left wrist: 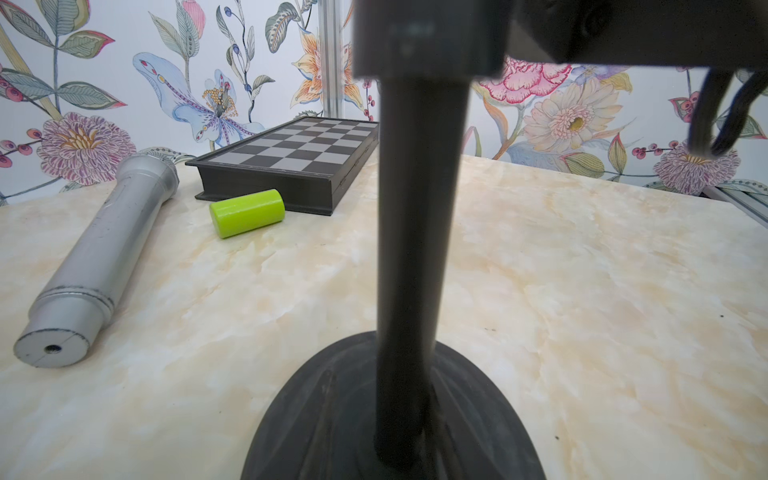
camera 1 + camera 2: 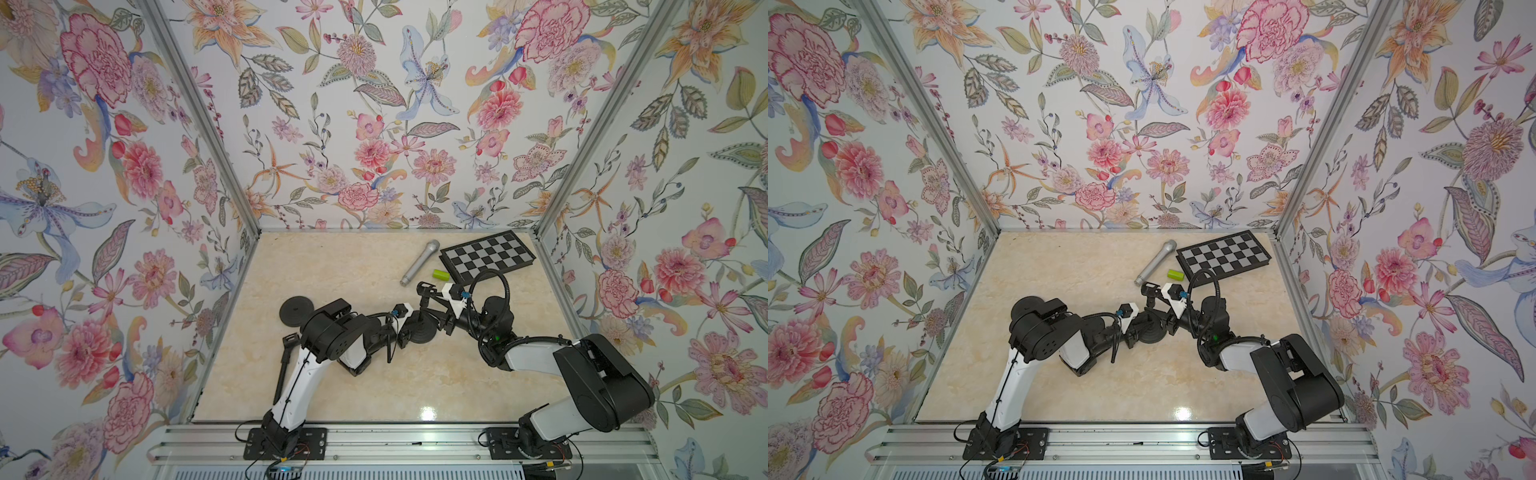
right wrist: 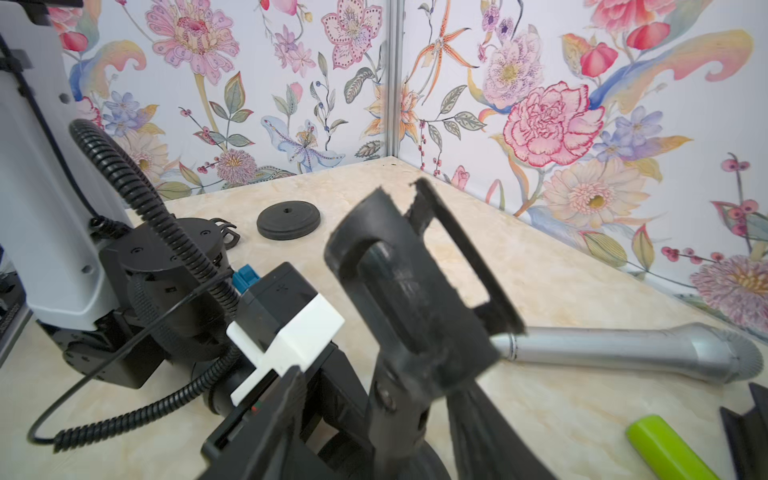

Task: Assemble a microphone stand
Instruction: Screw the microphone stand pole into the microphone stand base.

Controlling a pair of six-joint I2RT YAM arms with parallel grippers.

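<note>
A black microphone stand rests on its round base (image 2: 424, 335) in mid-table, with a thin pole (image 1: 415, 232) rising from it. A black clip (image 3: 415, 266) sits tilted at the top. My left gripper (image 2: 404, 332) reaches in low from the left and is partly open around the foot of the pole; its fingers barely show against the dark base (image 1: 328, 415). My right gripper (image 3: 386, 436) stands open, one finger on each side of the pole just under the clip, apart from it. The silver microphone (image 2: 419, 262) lies on the table behind the stand.
A green cylinder (image 2: 441, 274) lies beside the microphone, and a folded chessboard (image 2: 488, 255) sits at the back right. A spare black disc (image 2: 296, 309) rests at the left, with a black rod (image 2: 284, 361) lying near the left wall.
</note>
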